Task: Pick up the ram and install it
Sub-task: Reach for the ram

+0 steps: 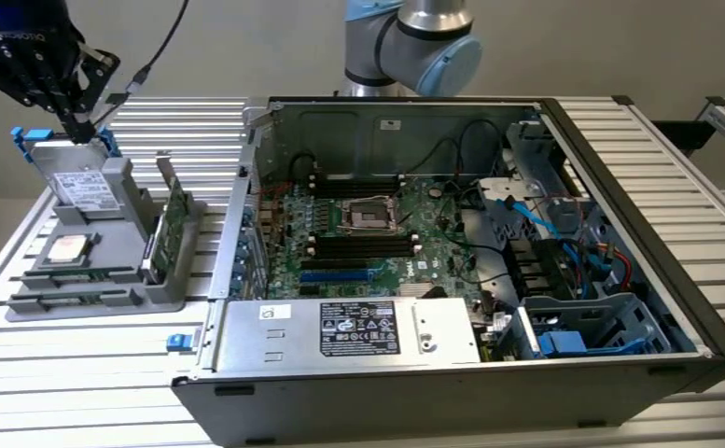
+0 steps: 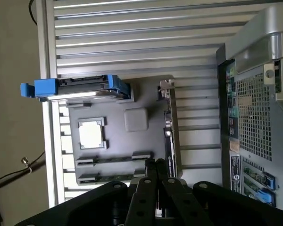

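Two ram sticks lie flat in the front slots of a grey holder (image 1: 163, 291); the nearer-to-centre stick (image 1: 76, 276) and the other one (image 1: 74, 299) show thin green edges. In the wrist view they are the first stick (image 2: 114, 158) and the second stick (image 2: 108, 178). My gripper (image 1: 82, 131) hangs high above the holder, in front of the upright hard drive and towards the expansion card, its fingers drawn together and nothing between them. In the wrist view the gripper (image 2: 152, 165) points down near the holder's edge beside the expansion card.
The holder also carries a silver hard drive with blue rails (image 1: 82, 187) (image 2: 75, 88), a processor (image 1: 66, 248) (image 2: 92, 133) and an upright green expansion card (image 1: 171, 219) (image 2: 170, 134). The open computer case (image 1: 611, 187) lies at the exterior view's right, its motherboard (image 1: 337, 266) and memory slots (image 1: 362, 245) exposed.
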Controlling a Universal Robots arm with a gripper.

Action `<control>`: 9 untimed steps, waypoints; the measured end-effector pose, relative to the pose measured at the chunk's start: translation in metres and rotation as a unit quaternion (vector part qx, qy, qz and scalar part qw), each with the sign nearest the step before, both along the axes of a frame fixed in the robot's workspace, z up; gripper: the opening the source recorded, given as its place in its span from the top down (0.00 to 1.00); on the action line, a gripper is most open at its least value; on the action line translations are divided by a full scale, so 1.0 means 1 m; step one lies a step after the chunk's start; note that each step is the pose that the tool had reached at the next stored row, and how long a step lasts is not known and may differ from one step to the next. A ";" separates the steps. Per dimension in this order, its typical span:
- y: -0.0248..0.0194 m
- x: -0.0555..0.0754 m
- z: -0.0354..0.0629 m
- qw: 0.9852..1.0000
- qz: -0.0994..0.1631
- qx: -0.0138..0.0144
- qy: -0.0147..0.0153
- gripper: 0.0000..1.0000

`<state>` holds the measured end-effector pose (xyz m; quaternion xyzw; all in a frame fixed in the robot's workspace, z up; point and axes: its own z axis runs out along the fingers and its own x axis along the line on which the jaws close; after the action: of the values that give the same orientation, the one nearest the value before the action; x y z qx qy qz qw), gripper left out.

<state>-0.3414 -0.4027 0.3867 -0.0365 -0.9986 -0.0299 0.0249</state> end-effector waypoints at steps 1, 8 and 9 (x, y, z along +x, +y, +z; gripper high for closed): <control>0.0000 -0.004 -0.0008 1.000 0.000 0.000 0.000 0.90; -0.0001 -0.031 -0.0070 1.000 0.003 0.000 0.002 0.90; -0.0002 -0.033 -0.0080 1.000 0.004 0.000 0.003 0.90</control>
<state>-0.3743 -0.4028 0.3787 -0.0325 -0.9986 -0.0297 0.0278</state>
